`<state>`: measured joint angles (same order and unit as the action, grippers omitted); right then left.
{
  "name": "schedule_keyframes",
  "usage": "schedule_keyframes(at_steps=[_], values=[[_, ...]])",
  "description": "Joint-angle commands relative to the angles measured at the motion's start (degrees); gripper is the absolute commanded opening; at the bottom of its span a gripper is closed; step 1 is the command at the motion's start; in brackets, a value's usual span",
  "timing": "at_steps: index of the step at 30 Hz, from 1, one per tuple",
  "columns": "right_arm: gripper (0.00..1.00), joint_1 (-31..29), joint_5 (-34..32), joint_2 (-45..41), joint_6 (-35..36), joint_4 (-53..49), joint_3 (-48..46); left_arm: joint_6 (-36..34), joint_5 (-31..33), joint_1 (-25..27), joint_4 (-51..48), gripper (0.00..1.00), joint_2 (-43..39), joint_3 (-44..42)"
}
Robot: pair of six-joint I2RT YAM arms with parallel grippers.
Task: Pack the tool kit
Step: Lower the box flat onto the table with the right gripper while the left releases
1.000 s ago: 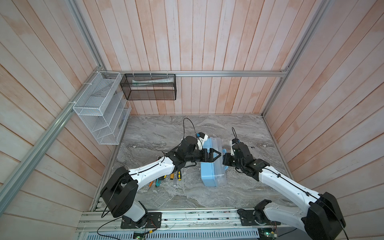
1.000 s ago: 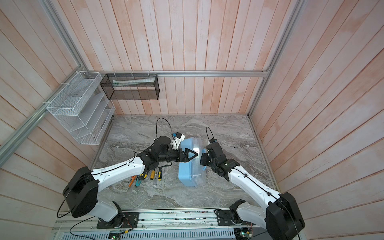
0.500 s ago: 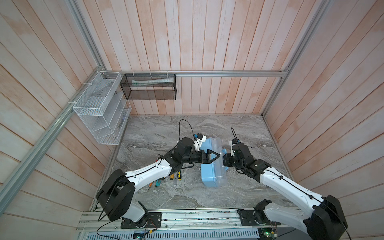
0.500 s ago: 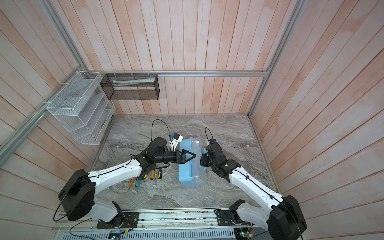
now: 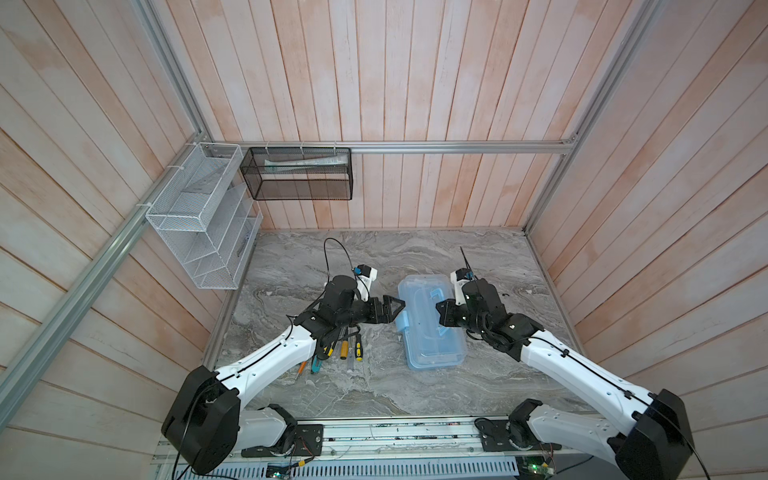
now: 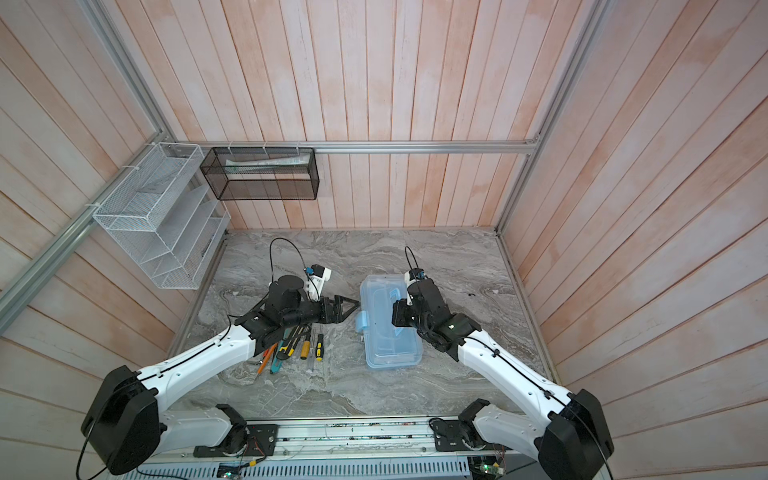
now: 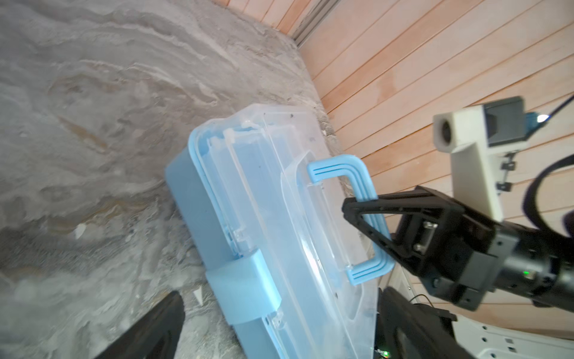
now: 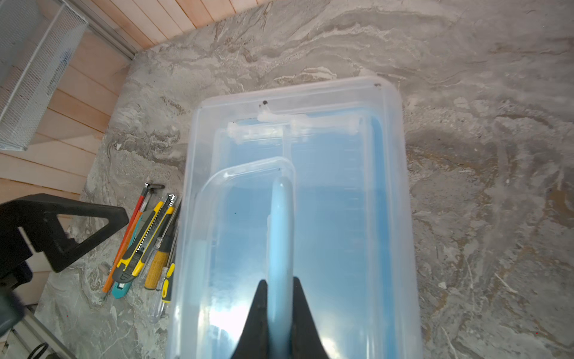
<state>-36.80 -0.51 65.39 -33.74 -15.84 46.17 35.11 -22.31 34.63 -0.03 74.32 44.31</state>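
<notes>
- Low and left of centre in both top views, loose on the marble tabletop (image 5: 365, 386), lie the yellow-black screwdrivers (image 5: 358, 351), the cutter (image 8: 141, 245) and the pencils (image 8: 124, 239), bunched side by side and partly under my left arm (image 5: 270, 357).
- Just right of them, at mid-frame, sits the tool kit case (image 5: 432, 336), its see-through lid (image 8: 341, 186) down on the light-blue base (image 7: 186, 202) and its latch (image 7: 245, 286) on the side facing the tools.
- My left gripper (image 5: 394, 306) is spread wide with nothing in it, tips just beside that latch side; I cannot tell whether they touch the case.
- My right gripper (image 8: 279, 289) reaches in from the right of the case and is pinched tight on the light-blue handle (image 7: 338, 166), which stands up off the lid.
- Farther back, at the upper left of the frame, the white wire rack (image 5: 199, 216) hangs on the side wall (image 5: 83, 124), with the black mesh basket (image 5: 297, 174) just beside it on the back wall (image 5: 415, 83).
</notes>
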Motion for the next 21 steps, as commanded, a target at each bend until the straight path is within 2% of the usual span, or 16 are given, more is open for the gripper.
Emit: schedule_keyframes(at_steps=[1,10,18,21], values=[[0.0,-0.79,-0.34,2.03,-0.79,3.69,1.73,0.33,1.47,-0.09,0.34,1.0,-0.6,-2.63],[0.0,-1.26,-2.1,6.17,-0.8,2.48,2.86,0.68,3.23,-0.05,2.08,0.97,1.06,-6.25],[0.0,0.24,-0.2,0.29,-3.23,3.07,2.68,0.74,4.64,-0.14,1.9,0.89,6.09,-4.92],[0.0,2.5,3.47,-2.59,-3.8,5.15,0.59,0.19,4.66,-0.09,1.49,0.89,8.27,-3.44]])
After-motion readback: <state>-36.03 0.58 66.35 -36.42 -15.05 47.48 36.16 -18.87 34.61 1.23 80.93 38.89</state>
